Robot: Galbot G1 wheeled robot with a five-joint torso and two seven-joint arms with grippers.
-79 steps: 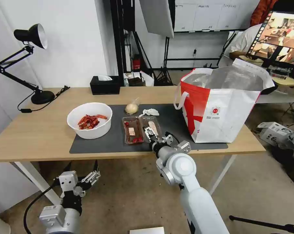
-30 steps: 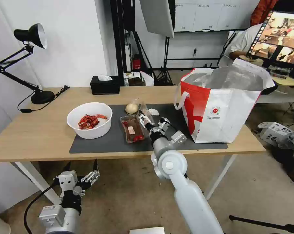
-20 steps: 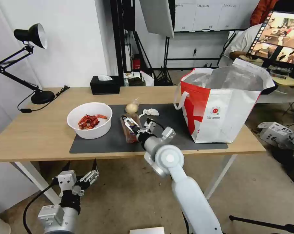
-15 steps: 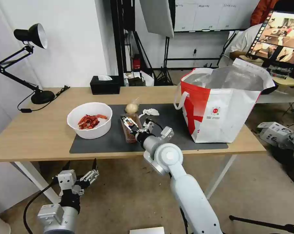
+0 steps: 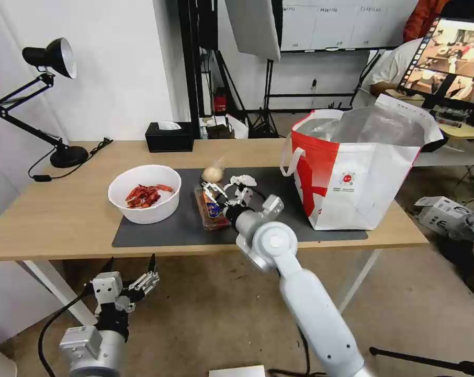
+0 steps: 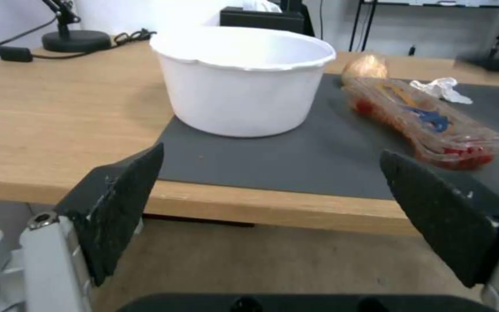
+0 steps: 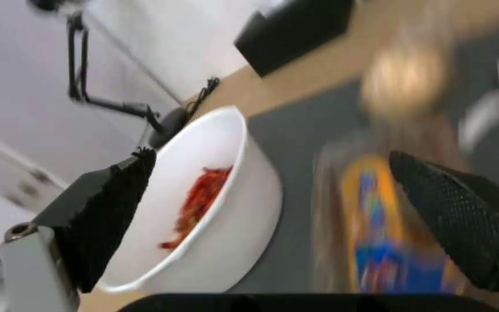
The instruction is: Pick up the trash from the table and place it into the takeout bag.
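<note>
Clearly spread wide and holding nothing, the right gripper (image 5: 222, 191) hangs just over the closed clear plastic box with red scraps (image 5: 211, 210) on the dark grey mat of the light-wood table (image 5: 64, 220). It looks light, thin, easily crushed; a rim edge seems the best hold. The left gripper (image 5: 137, 280) waits open below the table edge.

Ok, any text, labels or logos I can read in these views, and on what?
Nothing reads clearly.
Bag: round red logo with a line of print under it, too small.
Plastic box: blue and yellow label, blurred.
Wall boards behind: markings too small.
Monitor at far right: no readable text.
</note>
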